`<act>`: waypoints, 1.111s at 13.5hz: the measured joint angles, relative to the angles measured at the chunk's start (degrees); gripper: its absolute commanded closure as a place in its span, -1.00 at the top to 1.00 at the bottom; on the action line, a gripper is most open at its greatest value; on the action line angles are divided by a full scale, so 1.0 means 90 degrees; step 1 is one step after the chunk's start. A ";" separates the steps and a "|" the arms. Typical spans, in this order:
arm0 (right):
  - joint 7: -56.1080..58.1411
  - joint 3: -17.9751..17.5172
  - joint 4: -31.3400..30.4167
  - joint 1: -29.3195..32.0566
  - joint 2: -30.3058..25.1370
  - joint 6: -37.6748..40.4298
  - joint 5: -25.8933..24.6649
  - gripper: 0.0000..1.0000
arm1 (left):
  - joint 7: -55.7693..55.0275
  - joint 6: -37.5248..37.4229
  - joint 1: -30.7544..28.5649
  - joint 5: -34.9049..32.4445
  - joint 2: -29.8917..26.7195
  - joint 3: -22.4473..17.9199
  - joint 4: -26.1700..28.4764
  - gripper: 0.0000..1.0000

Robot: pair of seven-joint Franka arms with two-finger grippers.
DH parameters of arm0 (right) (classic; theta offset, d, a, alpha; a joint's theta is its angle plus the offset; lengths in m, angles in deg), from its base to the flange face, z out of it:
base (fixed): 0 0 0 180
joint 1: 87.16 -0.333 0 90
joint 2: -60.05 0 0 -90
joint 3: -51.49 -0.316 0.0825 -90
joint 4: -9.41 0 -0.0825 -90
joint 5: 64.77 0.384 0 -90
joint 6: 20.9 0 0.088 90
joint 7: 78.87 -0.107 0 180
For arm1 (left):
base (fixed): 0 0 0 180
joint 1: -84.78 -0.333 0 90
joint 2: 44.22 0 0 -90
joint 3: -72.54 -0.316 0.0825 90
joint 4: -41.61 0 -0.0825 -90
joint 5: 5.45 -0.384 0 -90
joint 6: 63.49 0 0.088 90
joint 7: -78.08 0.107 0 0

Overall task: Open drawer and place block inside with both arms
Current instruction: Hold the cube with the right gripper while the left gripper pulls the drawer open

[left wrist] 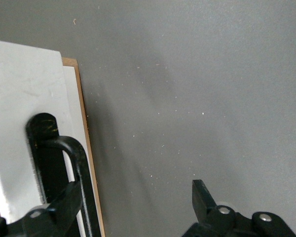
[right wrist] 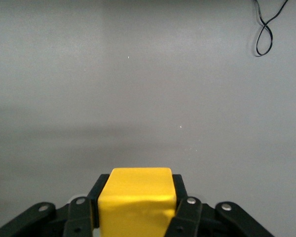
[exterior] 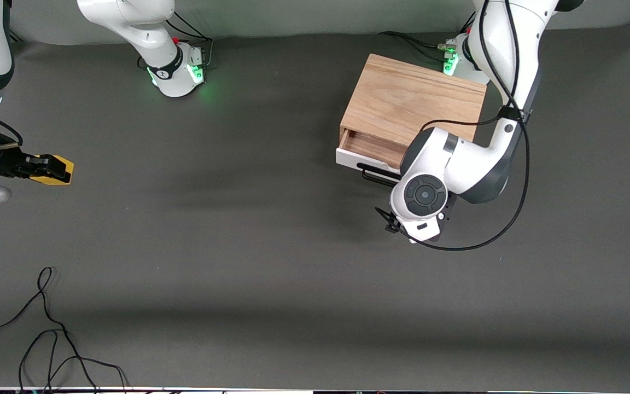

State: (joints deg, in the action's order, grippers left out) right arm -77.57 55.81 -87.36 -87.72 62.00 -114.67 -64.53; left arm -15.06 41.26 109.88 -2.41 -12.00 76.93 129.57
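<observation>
The light oak box (exterior: 413, 101) stands near the left arm's base. Its white-fronted drawer (exterior: 348, 158) is pulled out a little and shows its wood inside (exterior: 372, 145). The black bar handle (exterior: 375, 175) also shows in the left wrist view (left wrist: 84, 168). My left arm's wrist (exterior: 424, 197) hangs over the handle and hides the fingers in the front view. My left gripper (left wrist: 133, 200) is open, with one finger (left wrist: 64, 202) against the handle and the other (left wrist: 202, 197) over bare table. My right gripper (exterior: 47, 168) is shut on the yellow block (exterior: 58, 168) (right wrist: 136, 202), over the right arm's end of the table.
A loose black cable (exterior: 47, 328) lies on the grey table nearer to the front camera, at the right arm's end; it also shows in the right wrist view (right wrist: 264, 29). The green-lit bases (exterior: 181, 71) (exterior: 451, 60) stand along the table's back edge.
</observation>
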 measured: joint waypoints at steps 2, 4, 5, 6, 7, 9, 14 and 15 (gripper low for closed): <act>0.0000 0.0000 -0.0007 0.0000 0.0000 -0.0013 0.0000 -0.29 | -0.0001 -0.0042 0.0002 0.0041 0.0064 0.0005 0.0004 1.00; 0.0000 0.0000 -0.0020 0.0000 0.0000 -0.0045 0.0000 -0.29 | -0.0001 -0.0084 0.0002 0.0044 0.0127 0.0025 0.0005 1.00; 0.0000 0.0000 -0.0028 0.0000 0.0000 -0.0055 0.0000 -0.29 | -0.0001 -0.0098 0.0002 0.0044 0.0152 0.0039 0.0006 1.00; 0.0000 0.0000 -0.0035 0.0000 0.0000 -0.0060 0.0000 -0.29 | -0.0001 -0.0119 0.0002 0.0044 0.0180 0.0048 0.0007 1.00; 0.0000 0.0000 -0.0043 0.0000 0.0000 -0.0062 0.0000 -0.29 | -0.0001 -0.0145 0.0002 0.0044 0.0201 0.0049 0.0007 1.00; 0.0000 0.0000 -0.0060 0.0000 0.0000 -0.0066 0.0000 -0.29 | -0.0001 -0.0198 0.0002 0.0044 0.0220 0.0053 0.0006 1.00; 0.0000 0.0000 -0.0070 0.0000 0.0000 -0.0070 0.0000 -0.29 | -0.0001 -0.0529 -0.0003 0.0054 0.0222 0.0073 -0.0097 1.00; 0.0000 0.0000 -0.0071 0.0000 0.0000 -0.0070 0.0000 -0.29 | -0.0001 -0.0588 -0.0009 0.0054 0.0222 0.0070 -0.0145 1.00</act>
State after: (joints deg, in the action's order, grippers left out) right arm -77.57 55.81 -87.99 -87.72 62.01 -115.30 -64.53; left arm -15.07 35.97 109.80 -1.92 -10.00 77.56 128.27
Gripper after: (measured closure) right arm 0.449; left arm 0.000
